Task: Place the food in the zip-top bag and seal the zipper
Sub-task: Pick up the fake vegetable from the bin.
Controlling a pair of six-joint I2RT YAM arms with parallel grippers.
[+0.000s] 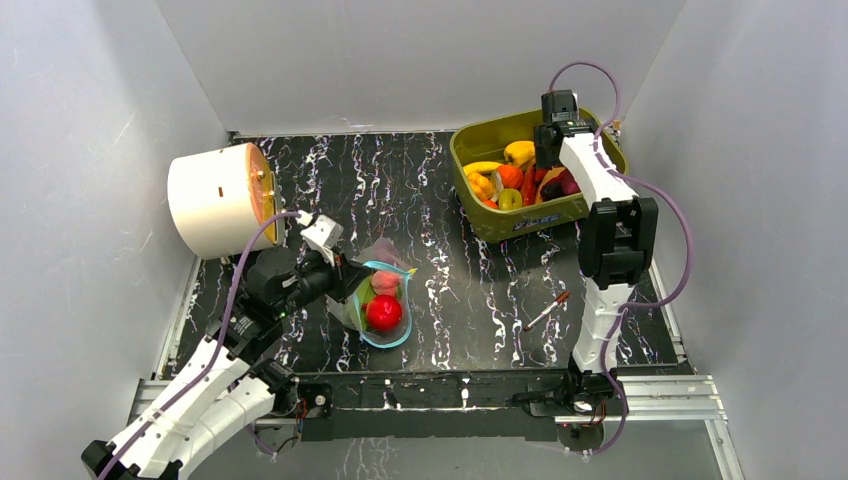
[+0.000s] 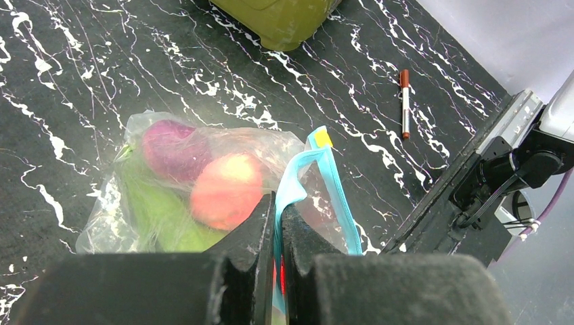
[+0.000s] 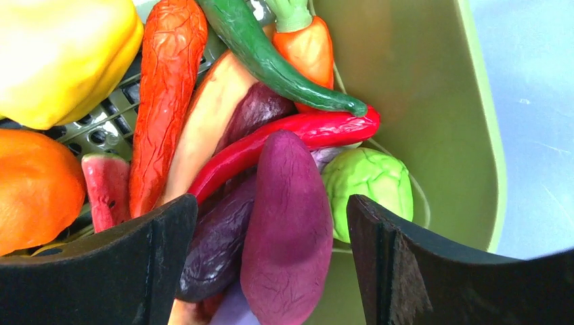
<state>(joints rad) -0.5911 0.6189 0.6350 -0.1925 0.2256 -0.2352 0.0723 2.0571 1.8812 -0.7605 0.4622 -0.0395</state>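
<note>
**Picking the next piece from the tub**

My left gripper (image 2: pixel 277 220) is clamped on the zipper (image 2: pixel 338 196), holding the mouth of the bag (image 2: pixel 176 162) open at mid-table, with some food (image 2: pixel 227 191) inside. My right gripper (image 3: pixel 271 210) hangs spread wide in the tub (image 3: pixel 420 101), a jaw on either side of a purple piece (image 3: pixel 288 244). I'd drop straight down, close across its narrow width, then lift clear of the red chilli (image 3: pixel 298 132) crossing its tip.

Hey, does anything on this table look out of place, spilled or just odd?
A red-and-white pen lies loose on the table between the zip-top bag and the right arm; it isn't food. Nothing looks spilled: the toy food sits in the bag or the green tub.
</note>
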